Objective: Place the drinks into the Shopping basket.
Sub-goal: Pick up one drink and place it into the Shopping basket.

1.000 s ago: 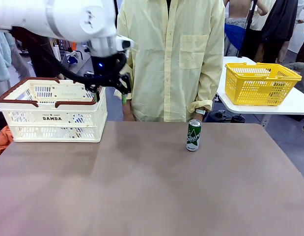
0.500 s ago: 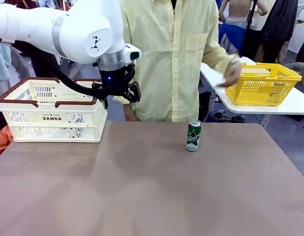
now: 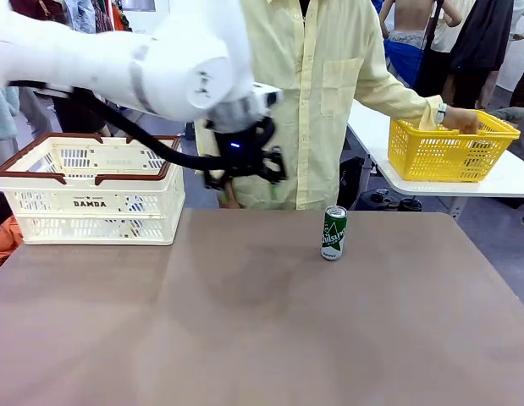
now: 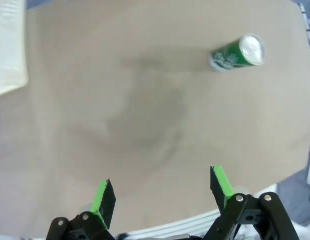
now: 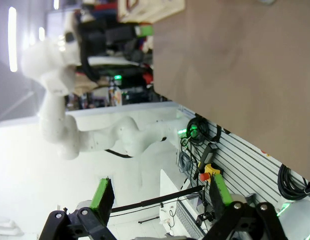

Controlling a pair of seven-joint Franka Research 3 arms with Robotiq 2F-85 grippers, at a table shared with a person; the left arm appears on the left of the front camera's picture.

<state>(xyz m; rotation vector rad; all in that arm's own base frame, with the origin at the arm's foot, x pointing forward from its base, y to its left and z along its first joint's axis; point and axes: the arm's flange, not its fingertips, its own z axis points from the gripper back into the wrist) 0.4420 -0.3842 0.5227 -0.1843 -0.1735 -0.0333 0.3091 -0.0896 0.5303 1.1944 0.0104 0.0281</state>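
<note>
On my front view the left gripper [image 3: 247, 178] hangs above the far edge of the table [image 3: 262, 338], just in front of the person's yellow shirt [image 3: 312, 101]. It is a bit blurred there, but its fingers look spread with nothing between them. The green can [image 3: 333, 233] stands upright on the table, below the gripper and off to its right side, clearly apart from it. The Shopping basket [image 3: 92, 203] sits on the table to the gripper's other side, farther from it than the can is. I can't see from here what is inside it. Well past the can from the gripper, the person's hand [image 3: 461, 119] rests at the rim of a yellow basket [image 3: 448, 152] on a separate white table. On my left wrist view I look straight down between the gripper's [image 4: 162, 192] green pads [image 4: 101, 196]. The jaws are wide open and empty over bare tabletop. The can [image 4: 237, 52] lies ahead of the fingers and off toward the right-hand pad's side, silver top facing me, with open table between it and the fingertips. A pale corner of the Shopping basket [image 4: 9, 50] shows ahead on the left-hand pad's side. On my right wrist view the picture is rolled sideways. The right gripper [image 5: 160, 192] is also wide open and holding nothing, well clear of the table, whose brown top runs ahead of the fingers. The left arm's white links [image 5: 49, 75] show farther off beyond its pads.
</note>
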